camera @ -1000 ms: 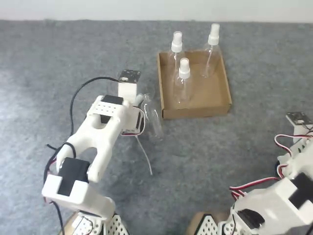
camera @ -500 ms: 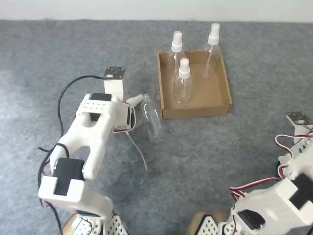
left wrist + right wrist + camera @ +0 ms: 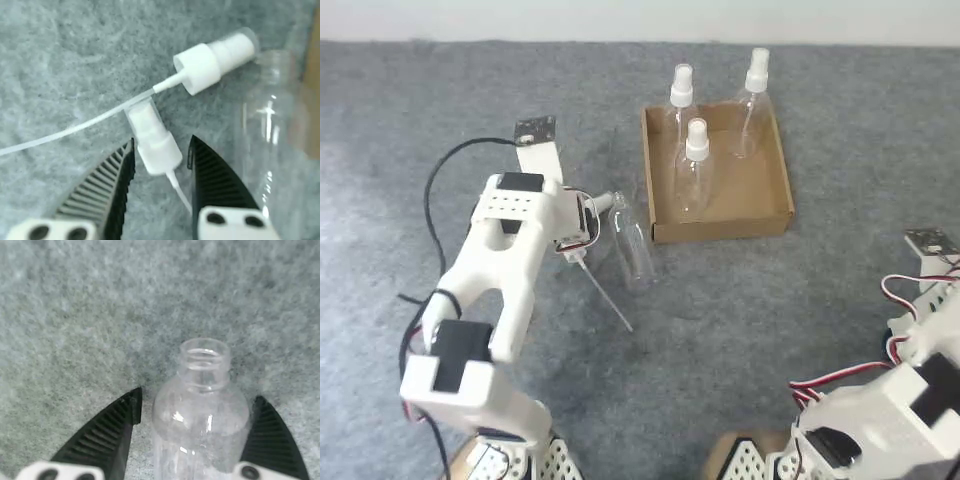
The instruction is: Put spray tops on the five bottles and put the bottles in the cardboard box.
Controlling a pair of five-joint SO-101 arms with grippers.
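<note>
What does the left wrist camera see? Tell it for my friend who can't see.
The left hand is open, its black fingers either side of a white spray top lying on grey carpet. A second spray top with a long tube lies beyond, beside a clear bottle.

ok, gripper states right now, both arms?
Left gripper: open, jaws straddling a loose spray top.
Right gripper: open, jaws either side of an uncapped bottle.

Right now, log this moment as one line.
cardboard box: three capped bottles | lying bottle: uncapped, beside box | left gripper: open astride spray top | right gripper: at open-necked bottle
</note>
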